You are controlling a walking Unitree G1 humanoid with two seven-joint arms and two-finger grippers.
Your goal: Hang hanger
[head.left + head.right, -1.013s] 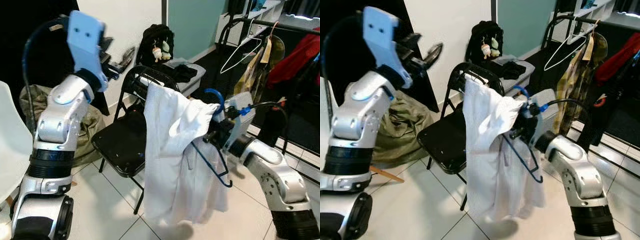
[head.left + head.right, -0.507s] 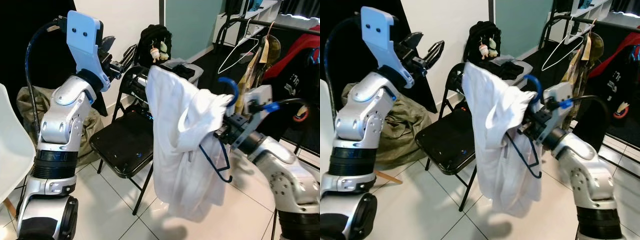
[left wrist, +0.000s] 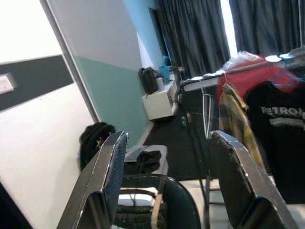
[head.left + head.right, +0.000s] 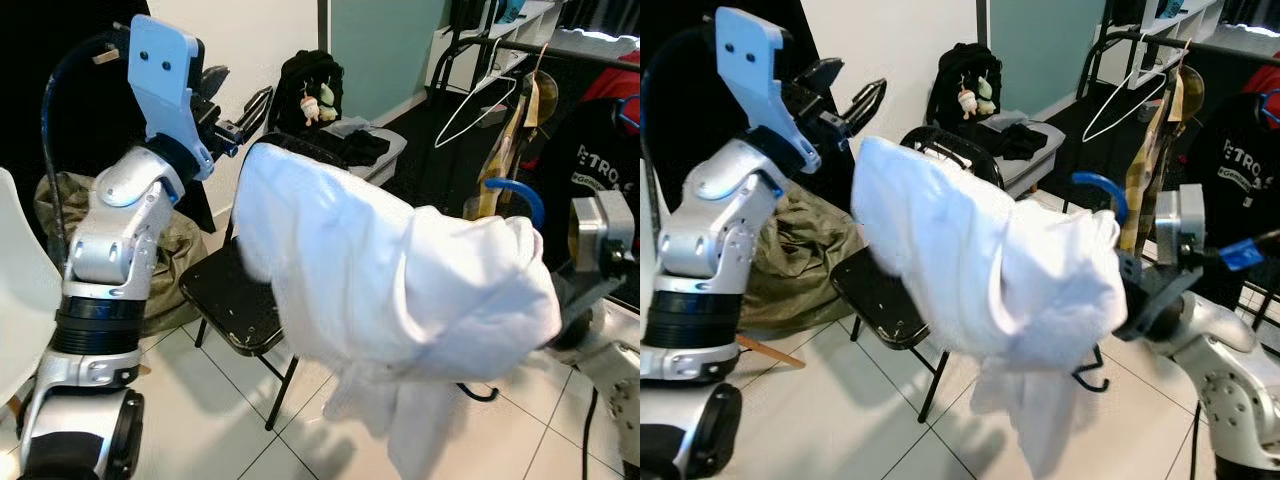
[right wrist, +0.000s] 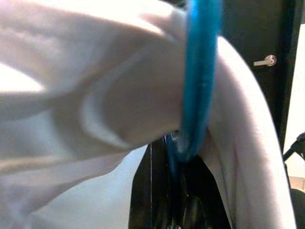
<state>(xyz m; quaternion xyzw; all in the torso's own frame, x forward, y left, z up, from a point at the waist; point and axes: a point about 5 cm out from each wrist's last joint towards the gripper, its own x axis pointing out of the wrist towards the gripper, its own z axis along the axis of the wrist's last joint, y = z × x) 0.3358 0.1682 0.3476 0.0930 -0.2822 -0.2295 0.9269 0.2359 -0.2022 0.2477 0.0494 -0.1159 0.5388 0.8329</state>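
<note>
White cloth shirt on blue plastic hanger, swung past black folding chair
Your right wrist view adds the hook; right gripper's grip unreadable, left gripper gapes empty

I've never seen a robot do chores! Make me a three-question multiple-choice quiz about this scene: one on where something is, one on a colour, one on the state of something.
1. Where is the black folding chair?
A. On the white tiled floor, behind the white garment
B. On the clothes rack
C. Upside down on a bed

2. What colour is the curved hook of the plastic hanger that carries the white garment?
A. Red
B. Blue
C. Yellow

3. How do the two black fingers of the raised left claw stand?
A. Shut on the garment
B. Shut on the chair
C. Apart, holding nothing

Answers: 1 A, its legs stand on the tiles behind the cloth. 2 B, the hook above the cloth is blue. 3 C, the left wrist view shows a wide gap between the fingers.
</note>
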